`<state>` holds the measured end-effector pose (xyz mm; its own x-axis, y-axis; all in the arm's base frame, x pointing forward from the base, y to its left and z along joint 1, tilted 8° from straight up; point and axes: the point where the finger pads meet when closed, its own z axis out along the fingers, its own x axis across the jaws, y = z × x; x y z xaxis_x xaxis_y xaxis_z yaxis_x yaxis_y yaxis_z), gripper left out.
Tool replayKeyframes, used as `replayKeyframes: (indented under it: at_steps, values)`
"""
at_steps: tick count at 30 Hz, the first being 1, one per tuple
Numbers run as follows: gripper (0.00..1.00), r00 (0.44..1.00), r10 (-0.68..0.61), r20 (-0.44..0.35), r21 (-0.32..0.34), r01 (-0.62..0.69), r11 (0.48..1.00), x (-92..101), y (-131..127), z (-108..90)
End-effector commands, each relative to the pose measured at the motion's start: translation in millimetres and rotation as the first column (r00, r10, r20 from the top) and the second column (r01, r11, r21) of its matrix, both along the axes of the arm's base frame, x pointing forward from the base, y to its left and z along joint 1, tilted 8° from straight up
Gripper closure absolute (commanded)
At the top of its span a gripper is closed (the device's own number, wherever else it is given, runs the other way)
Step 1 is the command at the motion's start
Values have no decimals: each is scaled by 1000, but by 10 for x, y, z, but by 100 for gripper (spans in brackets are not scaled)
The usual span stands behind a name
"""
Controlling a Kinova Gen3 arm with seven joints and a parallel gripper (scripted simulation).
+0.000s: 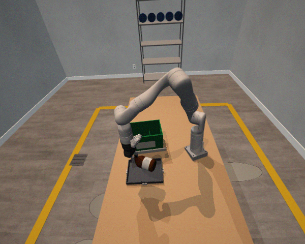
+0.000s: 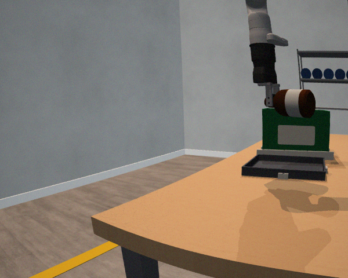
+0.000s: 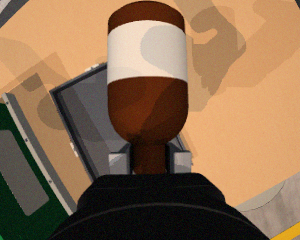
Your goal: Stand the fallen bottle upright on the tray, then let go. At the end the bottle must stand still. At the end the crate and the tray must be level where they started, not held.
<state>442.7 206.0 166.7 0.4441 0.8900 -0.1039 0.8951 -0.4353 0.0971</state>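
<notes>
While the bottle hangs in the air, the scene reads as follows.

Gripper: the gripper (image 2: 269, 100) points straight down from the dark wrist and is closed on the bottle's narrow neck, its fingers standing part-way apart with the neck between them.

Bottle: the brown bottle (image 2: 293, 103) with a white label band lies roughly on its side in the air, neck toward the gripper and base pointing right in the exterior view, tilted slightly base-down. It touches neither tray nor crate.

Bottle from above: in the top view the bottle (image 1: 146, 162) hangs over the far part of the tray, base toward the right.

Tray: the dark shallow tray (image 2: 252, 171) sits flat on the table, just in front of the crate, on the near side.

Crate: the green crate (image 1: 159, 129) with a grey panel on its near wall stands on a pale base strip, directly behind the tray.

Table: the long tan table (image 1: 173, 210) carries tray, crate and the arm's shadow.

Arm: the pale arm (image 1: 152, 91) arches from its pedestal, right of the crate, over to the tray's left far corner.

Shelf rack: a metal shelf rack (image 1: 140, 47) stands at the far wall with dark blue discs (image 1: 160, 16) on an upper board.
</notes>
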Motion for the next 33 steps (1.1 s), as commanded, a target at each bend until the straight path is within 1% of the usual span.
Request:
replayKeyframes:
  at_steps: [1, 6, 12, 14, 26, 33]
  values:
    - [100, 1000, -15, 0, 3, 15, 1000, -13, 13, -6]
    - [100, 1000, -26, 1, 5, 26, 1000, -14, 15, -6]
    - [100, 996, -84, 8, 7, 84, 996, -19, 18, -11]
    - [100, 996, -84, 8, 7, 84, 996, -19, 18, -11]
    - [100, 970, -242, 28, 17, 242, 970, -16, 17, -15]
    - [100, 965, -261, 32, 19, 261, 965, -9, 21, -10]
